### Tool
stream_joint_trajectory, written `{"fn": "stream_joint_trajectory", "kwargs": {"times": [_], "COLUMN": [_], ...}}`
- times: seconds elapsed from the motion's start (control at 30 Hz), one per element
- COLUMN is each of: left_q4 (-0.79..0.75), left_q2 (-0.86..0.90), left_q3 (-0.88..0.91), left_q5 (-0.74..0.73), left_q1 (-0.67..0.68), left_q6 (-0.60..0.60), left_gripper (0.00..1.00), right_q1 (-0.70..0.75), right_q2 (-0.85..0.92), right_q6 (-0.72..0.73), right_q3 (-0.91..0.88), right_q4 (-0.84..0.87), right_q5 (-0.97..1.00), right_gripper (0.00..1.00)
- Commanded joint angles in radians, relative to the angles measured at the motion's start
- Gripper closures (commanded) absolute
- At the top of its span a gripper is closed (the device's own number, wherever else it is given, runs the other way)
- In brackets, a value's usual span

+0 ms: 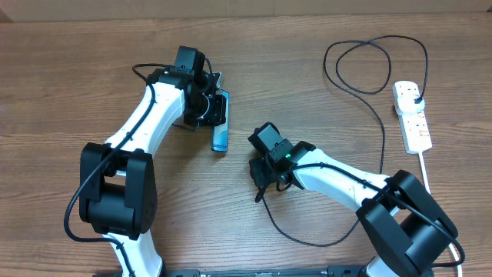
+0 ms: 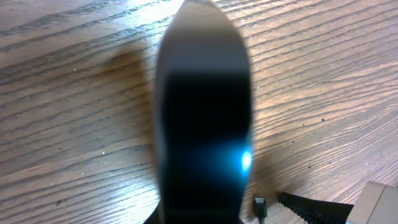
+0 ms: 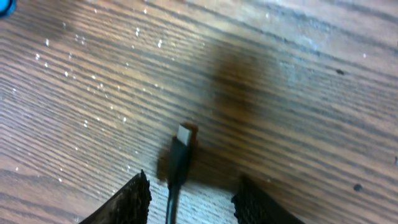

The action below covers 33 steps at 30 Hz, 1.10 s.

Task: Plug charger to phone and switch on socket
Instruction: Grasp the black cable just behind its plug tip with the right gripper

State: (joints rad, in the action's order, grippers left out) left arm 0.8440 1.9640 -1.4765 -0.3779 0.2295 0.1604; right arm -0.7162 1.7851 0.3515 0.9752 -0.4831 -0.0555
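Left pincer (image 1: 209,108) sits against the far half of the phone (image 1: 221,127); it grips the phone. Phone: slim, light blue screen lit, left of the table (image 1: 77,46) centre. Right pincer (image 1: 264,178) is low over the table, near the phone's closer end but apart from it. Cable (image 1: 382,131): thin, black, runs from a white plug (image 1: 413,95) in the white power strip (image 1: 413,123) at far right, loops, goes out of sight behind the right arm (image 1: 338,177), then curls up to that pincer. Left wrist: phone (image 2: 202,124) is a blurred dark slab filling the middle, with a blue glow at one edge; connector (image 2: 260,206) is just beside it on the table. Right wrist: fingers (image 3: 134,199) are spread, with the cable (image 3: 176,171) between them touching neither and its small pale connector (image 3: 185,132) pointing away.
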Motion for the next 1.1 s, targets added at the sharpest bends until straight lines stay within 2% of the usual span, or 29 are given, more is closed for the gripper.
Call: {"fn": "stream_joint_trajectory", "kwargs": {"times": [0.0,0.17,0.4,0.57,0.7,1.07], "left_q4": [-0.004,-0.005,-0.004,-0.004,-0.004,-0.004], "left_q2": [-0.006,-0.006,-0.006,-0.006,-0.006,-0.006], "left_q3": [-0.002,-0.002,-0.002,-0.002,-0.002,-0.002], "left_q5": [-0.005,-0.004,-0.004,-0.004,-0.004,-0.004], "left_q1": [0.005,0.005,0.005,0.005,0.005,0.005], "left_q6": [-0.007,-0.007,-0.007,-0.007,-0.007,-0.008], "left_gripper": [0.95,0.95,0.95,0.94,0.94,0.93], "right_q1": [-0.008,-0.008,-0.008,-0.008,-0.008,-0.060], "right_q2": [0.048,0.054,0.054,0.054,0.054,0.057], "right_q6": [0.000,0.022,0.022,0.021,0.021,0.022], "right_q3": [-0.008,-0.008,-0.008,-0.008,-0.008,-0.008], "right_q4": [0.017,0.016,-0.059,-0.016,0.003,0.004], "right_q5": [-0.007,-0.018,-0.019,-0.036,-0.036,0.058], "right_gripper": [0.60,0.74,0.75,0.71,0.72,0.83]}}
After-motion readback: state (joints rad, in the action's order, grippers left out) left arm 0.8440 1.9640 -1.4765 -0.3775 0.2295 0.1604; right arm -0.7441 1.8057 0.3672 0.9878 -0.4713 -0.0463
